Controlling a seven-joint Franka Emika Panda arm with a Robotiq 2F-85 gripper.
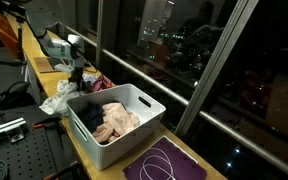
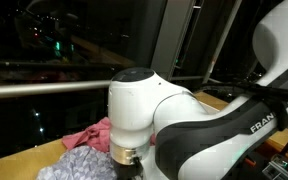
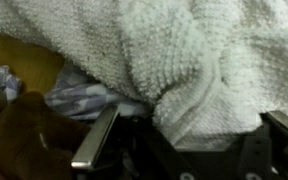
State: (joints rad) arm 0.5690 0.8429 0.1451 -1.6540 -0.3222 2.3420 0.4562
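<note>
White towel (image 3: pixel 184 60) is gripped by the closed claw (image 3: pixel 189 138), with a patterned cloth (image 3: pixel 79 98) seen beneath, beside a white basket (image 1: pixel 134 133) on the worktop (image 1: pixel 76 142).

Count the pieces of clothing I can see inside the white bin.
2: a dark garment at the end of the white bin nearer the arm, and a peach garment beside it. More may be hidden underneath.

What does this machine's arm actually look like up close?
The arm is glossy white with fat rounded joints, wrapped by a black band bearing white letters, FRAN, cut off at the edge. Its jaws are dark with silvery edges.
</note>
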